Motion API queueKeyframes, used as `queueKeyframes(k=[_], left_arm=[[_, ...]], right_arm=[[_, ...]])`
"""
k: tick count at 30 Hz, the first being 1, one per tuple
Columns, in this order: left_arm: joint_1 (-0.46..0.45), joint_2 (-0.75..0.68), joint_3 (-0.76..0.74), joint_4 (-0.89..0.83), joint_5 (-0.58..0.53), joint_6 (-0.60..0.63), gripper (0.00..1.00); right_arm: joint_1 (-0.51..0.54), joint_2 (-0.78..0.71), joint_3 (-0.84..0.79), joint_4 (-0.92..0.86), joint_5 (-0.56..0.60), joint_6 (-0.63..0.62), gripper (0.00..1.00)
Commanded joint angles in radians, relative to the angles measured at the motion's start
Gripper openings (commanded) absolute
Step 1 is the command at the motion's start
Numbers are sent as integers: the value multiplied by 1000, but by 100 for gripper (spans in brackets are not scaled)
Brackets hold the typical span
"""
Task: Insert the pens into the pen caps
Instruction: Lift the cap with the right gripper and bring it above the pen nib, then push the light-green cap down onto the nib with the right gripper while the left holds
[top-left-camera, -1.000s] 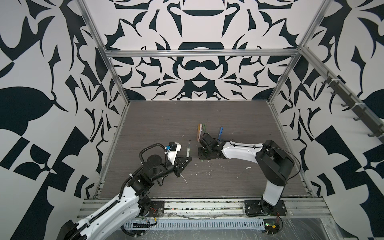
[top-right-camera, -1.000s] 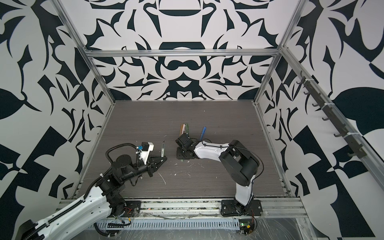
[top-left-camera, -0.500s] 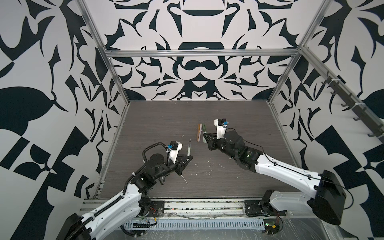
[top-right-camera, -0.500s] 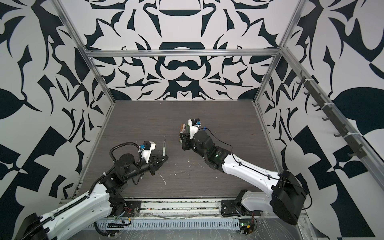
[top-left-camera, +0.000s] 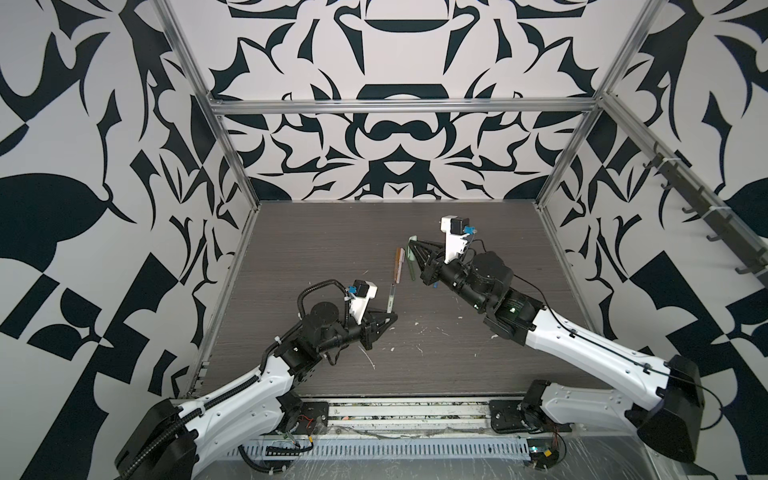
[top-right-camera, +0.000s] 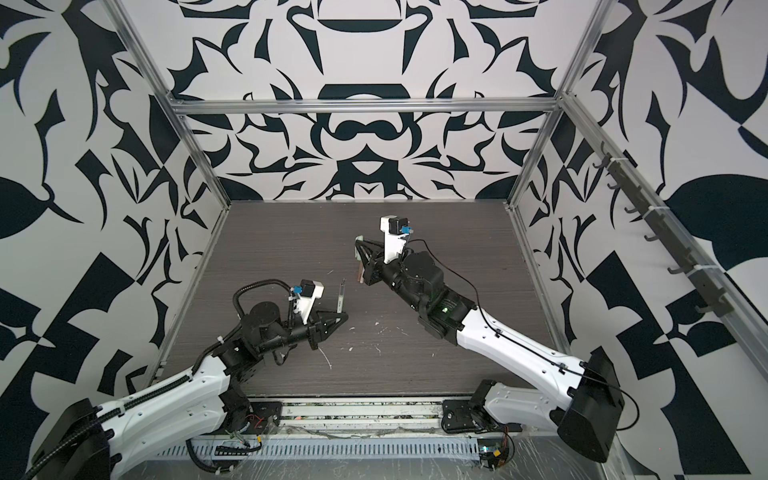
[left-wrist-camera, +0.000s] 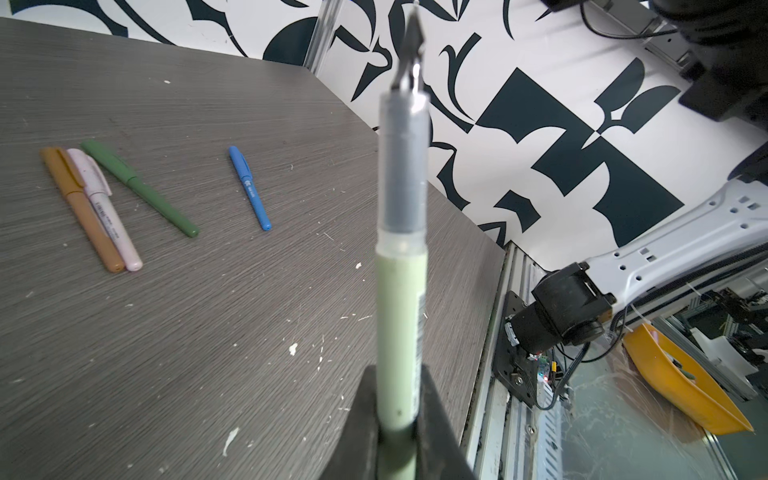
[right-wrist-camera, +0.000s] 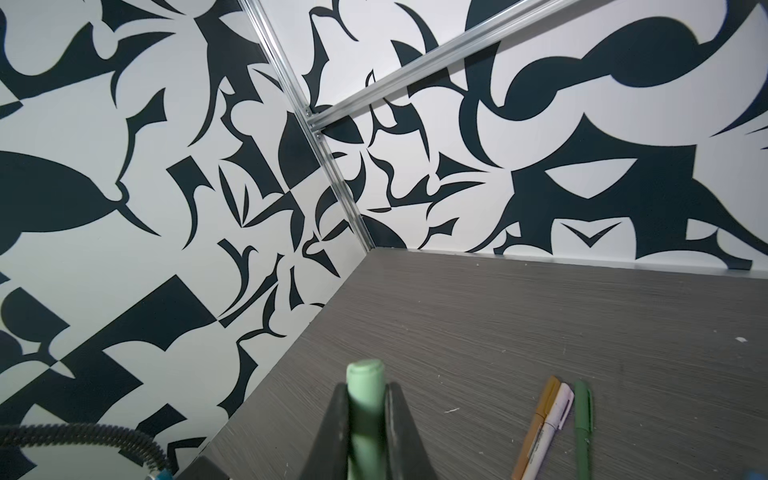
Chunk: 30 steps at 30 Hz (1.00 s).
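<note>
From where I stand, the left gripper (top-left-camera: 390, 319) is pinching the pale green pen (left-wrist-camera: 401, 291) by its lower barrel. The pen stands up out of the closed jaws, clear of the counter (top-left-camera: 332, 249), with its grey neck and dark pointed tip bare. Across from it the right gripper (right-wrist-camera: 366, 399) is clamped on the pale green cap (right-wrist-camera: 365, 376), whose rounded end pokes out just past the fingertips. It hangs above the middle of the counter. Pen and cap are well apart, each in its own gripper, and the pen is not yet in the cap. Four more pens lie flat on the counter near the right gripper, all with caps on. The orange-brown pen (left-wrist-camera: 81, 208) and the pink pen (left-wrist-camera: 106, 212) lie side by side, touching along their length. The dark green pen (left-wrist-camera: 139, 187) is just beside them at a slight angle. The blue pen (left-wrist-camera: 249, 187) lies apart from those three. White flecks and scuffs dot the grey woodgrain nearer the arms' bases.
</note>
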<state>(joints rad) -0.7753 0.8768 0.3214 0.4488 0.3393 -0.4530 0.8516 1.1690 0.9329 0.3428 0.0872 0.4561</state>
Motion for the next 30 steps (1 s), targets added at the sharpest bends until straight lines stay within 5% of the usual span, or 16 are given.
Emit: queueKeyframes(k=[1,30], left_arm=[[-5,-2,36,44,15,3,1],[-6,20,56,56,-29,11,0]], right_arm=[[19,25,40,89,-53,47,6],[60,18,-97,128,-87,197,2]])
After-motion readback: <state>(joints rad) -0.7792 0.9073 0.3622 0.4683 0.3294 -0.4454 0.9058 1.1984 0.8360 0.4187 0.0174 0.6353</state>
